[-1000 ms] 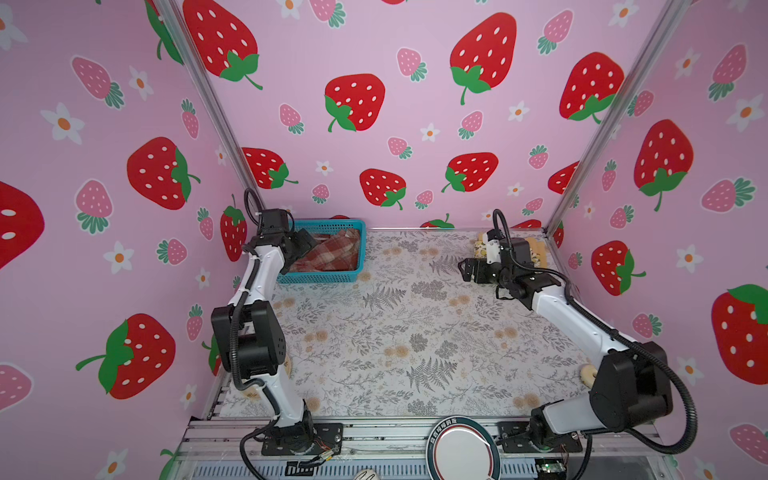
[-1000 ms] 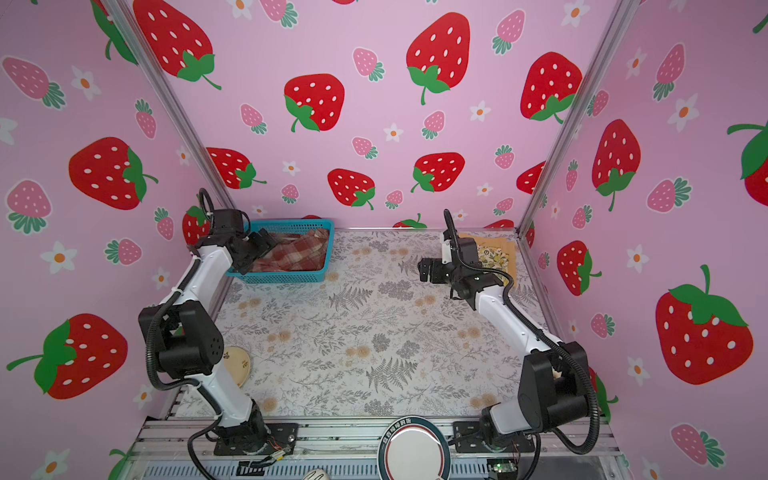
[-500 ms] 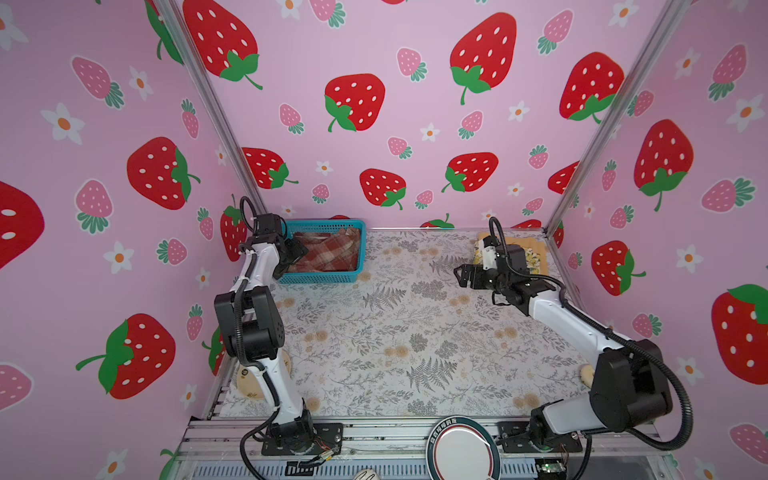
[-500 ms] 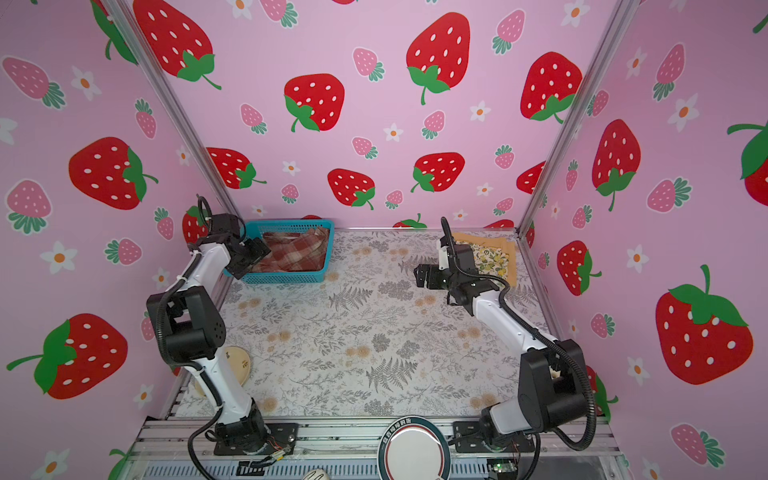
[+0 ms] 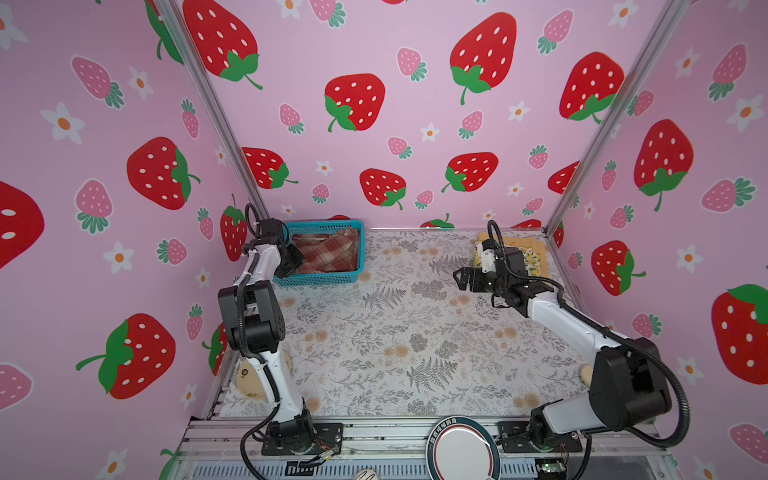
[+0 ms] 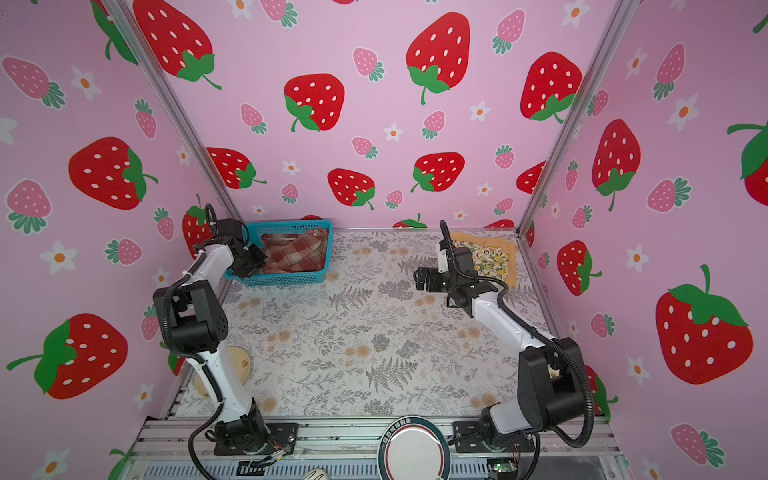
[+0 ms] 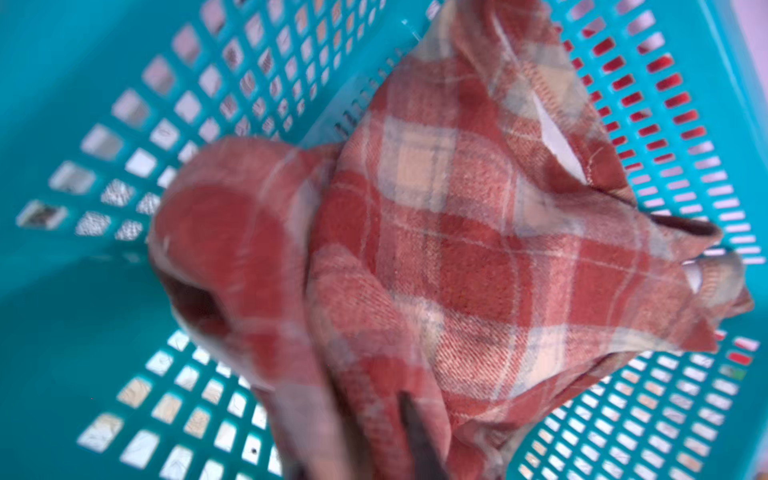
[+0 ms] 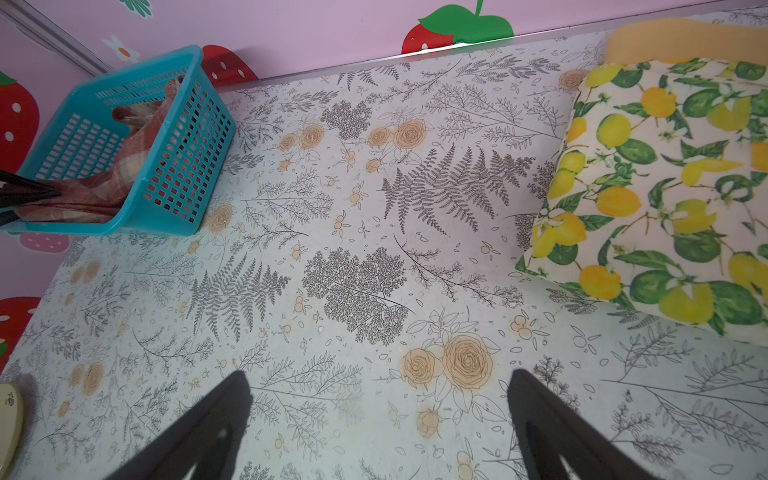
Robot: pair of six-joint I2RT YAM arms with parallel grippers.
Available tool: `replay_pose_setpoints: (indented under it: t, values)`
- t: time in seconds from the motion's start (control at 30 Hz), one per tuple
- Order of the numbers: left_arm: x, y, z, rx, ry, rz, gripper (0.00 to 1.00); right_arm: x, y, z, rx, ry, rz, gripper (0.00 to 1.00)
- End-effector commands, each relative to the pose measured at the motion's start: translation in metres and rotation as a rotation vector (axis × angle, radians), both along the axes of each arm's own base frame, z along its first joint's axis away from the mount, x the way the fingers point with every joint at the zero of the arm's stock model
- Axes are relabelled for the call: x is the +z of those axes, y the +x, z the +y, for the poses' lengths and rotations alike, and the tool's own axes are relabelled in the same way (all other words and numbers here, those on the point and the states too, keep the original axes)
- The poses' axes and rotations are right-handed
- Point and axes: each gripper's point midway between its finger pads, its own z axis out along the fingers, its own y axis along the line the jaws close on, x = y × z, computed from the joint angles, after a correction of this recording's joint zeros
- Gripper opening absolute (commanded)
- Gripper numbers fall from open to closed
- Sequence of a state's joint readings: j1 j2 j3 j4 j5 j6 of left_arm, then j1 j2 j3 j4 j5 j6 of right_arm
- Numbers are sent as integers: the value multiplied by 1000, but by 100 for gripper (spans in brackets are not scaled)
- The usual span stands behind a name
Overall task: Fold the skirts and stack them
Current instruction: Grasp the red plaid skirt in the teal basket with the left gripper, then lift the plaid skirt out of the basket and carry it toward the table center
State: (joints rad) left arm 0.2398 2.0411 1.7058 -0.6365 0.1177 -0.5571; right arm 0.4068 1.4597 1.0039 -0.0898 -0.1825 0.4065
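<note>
The red-brown and cream plaid skirt (image 5: 328,253) (image 6: 293,253) (image 7: 457,232) lies crumpled in the teal basket (image 5: 316,280) (image 6: 282,280) (image 7: 83,291) at the back left. My left gripper (image 5: 296,259) (image 6: 257,264) (image 7: 365,440) reaches into the basket's left end and is shut on a bunched fold of that cloth. The lemon-print skirt (image 5: 532,259) (image 6: 490,257) (image 8: 665,199) lies folded on the mustard-yellow skirt (image 5: 528,242) (image 6: 505,245) (image 8: 673,37) at the back right. My right gripper (image 5: 461,279) (image 6: 420,279) (image 8: 379,378) hovers open and empty over the mat, left of that stack.
The floral mat (image 5: 395,332) covers the table. A beige disc (image 5: 249,376) (image 6: 241,361) lies at the front left beside the left arm's base. A round white plate (image 5: 461,453) sits on the front rail. Pink strawberry walls close three sides.
My left gripper has dropped into the basket's left end and closed on the plaid skirt. The right gripper has barely moved beside the folded stack, still open.
</note>
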Motion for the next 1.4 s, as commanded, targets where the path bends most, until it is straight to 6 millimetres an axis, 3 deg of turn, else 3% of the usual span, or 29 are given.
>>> replay_pose_setpoints:
  t: [0.0,0.13,0.33,0.5,0.7,0.9,1.13,1.23,1.37]
  values:
    - [31,6,-10,-33,-49,-67,0,-3,-2,6,13,17,5,100]
    - [74,10,-31,-61,-142,-192,0,1,-1,4,6,12,-12,100]
    - [177,4,-77,-152,-224,-434,0,10,6,3,-4,-9,-30,100]
    - [244,-19,-128,-273,-273,-571,0,24,10,-3,-36,-20,-61,100]
    - [294,-59,-187,-398,-335,-676,0,51,12,-16,-92,-37,-135,100]
    - [312,-99,-251,-541,-370,-718,0,79,9,-33,-147,-36,-207,100]
    - [308,-130,-319,-684,-417,-715,0,91,6,-54,-197,-34,-238,100]
    - [296,-137,-341,-730,-379,-696,0,88,3,-59,-203,-35,-229,100]
    - [260,-145,-371,-790,-369,-630,0,79,0,-64,-204,-45,-216,100]
